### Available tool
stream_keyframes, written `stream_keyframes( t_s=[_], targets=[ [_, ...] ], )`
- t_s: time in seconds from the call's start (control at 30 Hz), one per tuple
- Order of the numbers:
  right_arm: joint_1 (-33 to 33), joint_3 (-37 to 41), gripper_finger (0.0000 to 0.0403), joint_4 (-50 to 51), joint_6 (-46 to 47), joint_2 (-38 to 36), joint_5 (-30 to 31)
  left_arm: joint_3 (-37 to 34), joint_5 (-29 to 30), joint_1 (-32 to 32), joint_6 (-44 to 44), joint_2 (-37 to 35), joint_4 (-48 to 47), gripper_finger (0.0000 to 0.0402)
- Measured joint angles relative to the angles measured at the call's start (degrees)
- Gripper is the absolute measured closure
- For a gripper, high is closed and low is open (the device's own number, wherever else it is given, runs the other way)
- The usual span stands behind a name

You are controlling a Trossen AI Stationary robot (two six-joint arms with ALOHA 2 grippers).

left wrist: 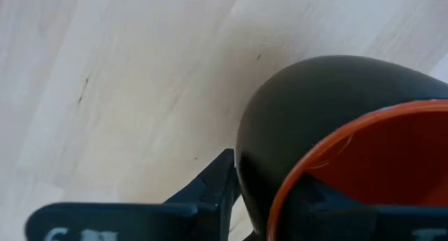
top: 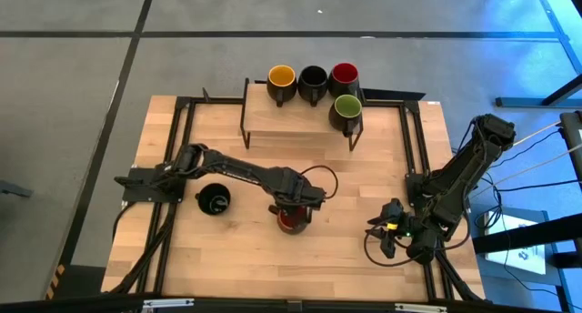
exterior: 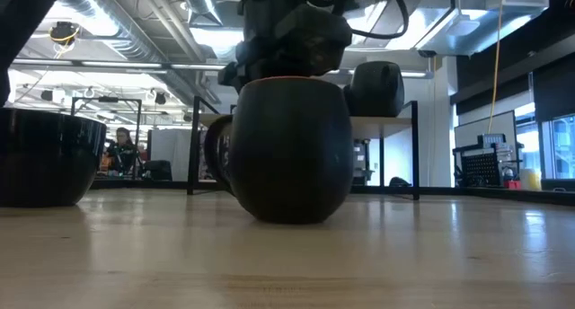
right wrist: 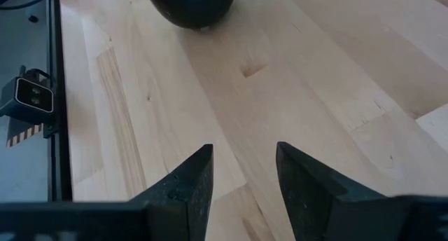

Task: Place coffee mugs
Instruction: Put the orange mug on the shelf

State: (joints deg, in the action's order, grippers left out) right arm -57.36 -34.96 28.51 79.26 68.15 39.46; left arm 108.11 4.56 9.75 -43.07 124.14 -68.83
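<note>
Left gripper (top: 293,213) astride red mug (top: 291,221)

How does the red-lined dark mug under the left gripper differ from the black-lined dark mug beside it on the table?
The red-lined dark mug has a red interior; the black-lined dark mug is dark inside. The red-lined one sits mid-table with the left gripper straddling its rim; the black-lined one stands free, nearer the left arm's base. Both are upright on the wooden table, not on the shelf.

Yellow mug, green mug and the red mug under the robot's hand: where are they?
Yellow mug (top: 281,76): high view, yellow inside.
Green mug (top: 346,106): high view, green inside.
Red mug (top: 291,221): high view, red inside.
</note>
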Motion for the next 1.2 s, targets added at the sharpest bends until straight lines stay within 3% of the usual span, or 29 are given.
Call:
stream_keyframes(
  t_s=[0.27,0.37,0.53,0.77,0.97,1.1,1.2],
  targets=[
    [0.0,0.0,0.026,0.0,1.1,0.0,-0.9,1.4,-1.5,-0.3,3.1,-1.1,0.3,0.0301],
    [0.0,0.0,0.026,0.0,1.1,0.0,-0.6,2.6,-5.0,-0.4,3.2,-2.5,0.0,0.03],
    [0.0,0.0,0.026,-1.9,0.3,0.0,0.5,8.9,-7.1,0.2,6.2,-3.1,-2.8,0.03],
    [0.1,0.0,0.026,-15.0,-9.0,0.9,-1.5,10.7,-6.1,8.1,25.0,-8.1,-8.5,0.0299],
    [2.6,0.0,0.026,-26.8,-10.2,5.9,-1.3,-3.8,2.0,11.6,25.0,-19.5,-3.8,0.0299],
    [6.2,0.0,0.026,-37.2,-10.4,10.9,-3.7,-19.8,1.9,11.2,23.7,-29.8,7.0,0.0299],
    [7.9,0.0,0.026,-46.1,-10.5,15.3,-5.4,-30.4,5.4,9.2,23.0,-35.9,16.5,0.0299]
  ],
)
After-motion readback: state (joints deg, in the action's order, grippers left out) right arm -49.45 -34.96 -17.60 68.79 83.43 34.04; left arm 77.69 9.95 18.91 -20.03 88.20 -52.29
